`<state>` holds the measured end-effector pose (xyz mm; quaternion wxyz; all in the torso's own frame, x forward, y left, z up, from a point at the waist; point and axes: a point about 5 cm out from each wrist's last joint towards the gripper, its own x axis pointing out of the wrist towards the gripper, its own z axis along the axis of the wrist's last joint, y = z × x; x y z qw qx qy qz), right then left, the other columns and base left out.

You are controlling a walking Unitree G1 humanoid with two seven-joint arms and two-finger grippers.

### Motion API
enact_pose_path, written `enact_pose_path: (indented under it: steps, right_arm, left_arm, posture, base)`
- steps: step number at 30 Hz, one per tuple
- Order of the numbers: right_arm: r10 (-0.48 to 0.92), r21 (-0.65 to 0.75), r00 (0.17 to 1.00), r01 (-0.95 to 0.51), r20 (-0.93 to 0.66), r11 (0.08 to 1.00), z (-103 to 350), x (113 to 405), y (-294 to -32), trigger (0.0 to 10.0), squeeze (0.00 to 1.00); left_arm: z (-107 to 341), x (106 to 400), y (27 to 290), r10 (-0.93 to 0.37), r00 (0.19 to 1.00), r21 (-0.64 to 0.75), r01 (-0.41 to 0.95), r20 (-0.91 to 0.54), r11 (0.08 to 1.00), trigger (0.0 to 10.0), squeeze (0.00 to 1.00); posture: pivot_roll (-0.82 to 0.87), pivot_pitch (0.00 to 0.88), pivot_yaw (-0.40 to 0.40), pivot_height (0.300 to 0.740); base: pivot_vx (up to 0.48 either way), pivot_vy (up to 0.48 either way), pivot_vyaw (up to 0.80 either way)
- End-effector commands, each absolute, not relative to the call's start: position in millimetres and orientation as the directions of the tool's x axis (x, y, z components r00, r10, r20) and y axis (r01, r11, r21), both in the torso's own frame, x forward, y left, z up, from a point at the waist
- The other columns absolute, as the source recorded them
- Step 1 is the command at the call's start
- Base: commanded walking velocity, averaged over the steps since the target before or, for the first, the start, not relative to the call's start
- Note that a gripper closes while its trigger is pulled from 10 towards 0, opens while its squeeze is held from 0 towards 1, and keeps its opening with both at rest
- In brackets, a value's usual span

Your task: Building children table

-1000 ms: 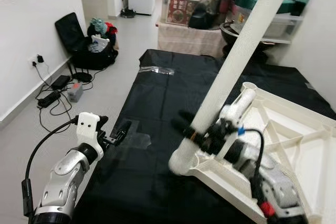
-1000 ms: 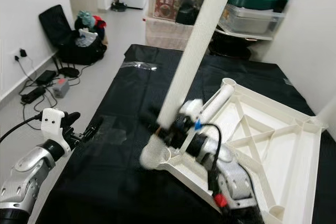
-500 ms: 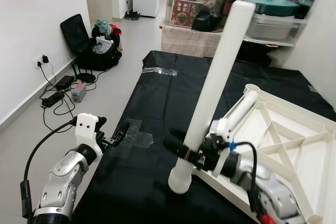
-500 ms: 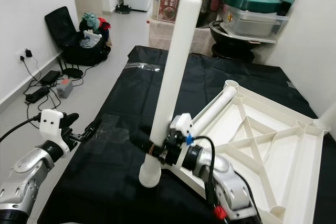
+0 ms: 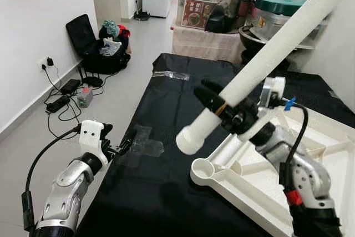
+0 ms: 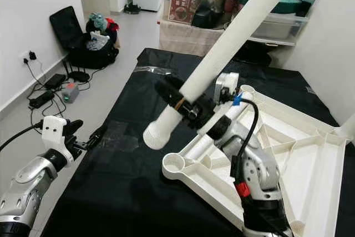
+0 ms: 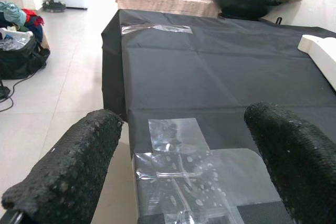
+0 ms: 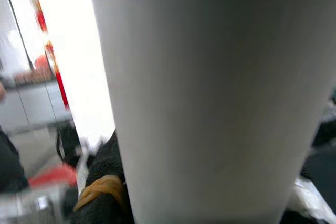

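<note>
A long white table leg is held tilted in the air by my right gripper, which is shut on it near its lower end. The leg's open end hangs above and to the left of the empty corner socket of the upturned white tabletop. The tabletop lies on a black sheet. In the right wrist view the leg is seen very close. My left gripper hovers open at the sheet's left edge, over patches of clear tape.
A second leg lies along the tabletop's rim. Boxes, tubs and a green pot crowd the back. A black bag and cables with a power strip lie on the floor to the left.
My right gripper has lifted the leg's lower end from beside the corner socket and swung it up; the leg now leans much further to the right. The left arm has stayed put.
</note>
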<state>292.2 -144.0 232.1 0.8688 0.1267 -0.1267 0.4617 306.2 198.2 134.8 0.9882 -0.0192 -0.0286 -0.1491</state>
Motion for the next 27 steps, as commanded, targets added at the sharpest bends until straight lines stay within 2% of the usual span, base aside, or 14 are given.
enact_pose_path:
  steps: [1,5,10,23,27]
  right_arm:
    - [0.783,0.057,0.554,-0.825,0.282,0.563,225.0,292.5,-144.6,10.0,0.00]
    - [0.792,0.013,0.578,-0.809,0.195,0.587,211.4,292.3,-144.3,10.0,0.00]
    - [0.783,-0.125,0.620,-0.774,0.046,0.620,187.6,294.1,-143.6,10.0,0.00]
    - [0.745,-0.138,0.666,-0.735,0.038,0.664,175.2,298.7,-143.5,10.0,0.00]
    - [0.747,-0.093,0.663,-0.742,0.046,0.664,169.8,297.2,-141.5,10.0,0.00]
  left_arm:
    - [131.0,306.2,196.9,-0.300,0.953,-0.048,0.303,0.048,0.952,10.0,0.00]
    - [130.6,306.2,196.0,-0.303,0.952,-0.047,0.305,0.047,0.951,10.0,0.00]
    - [130.7,306.8,195.3,-0.307,0.951,-0.048,0.309,0.047,0.950,10.0,0.00]
    - [130.5,307.6,195.0,-0.308,0.950,-0.050,0.310,0.046,0.950,10.0,0.00]
    - [130.2,307.5,194.5,-0.308,0.950,-0.051,0.310,0.045,0.949,10.0,0.00]
  posture:
    - [0.11,0.000,-0.104,0.740]
    - [0.11,0.000,-0.101,0.740]
    - [0.11,0.000,-0.100,0.740]
    - [0.11,0.000,-0.098,0.740]
    - [0.11,0.000,-0.098,0.740]
  base:
    - [0.000,0.000,0.00]
    - [0.000,0.000,0.00]
    - [0.000,0.000,0.00]
    - [0.000,0.000,0.00]
    - [0.000,0.000,0.00]
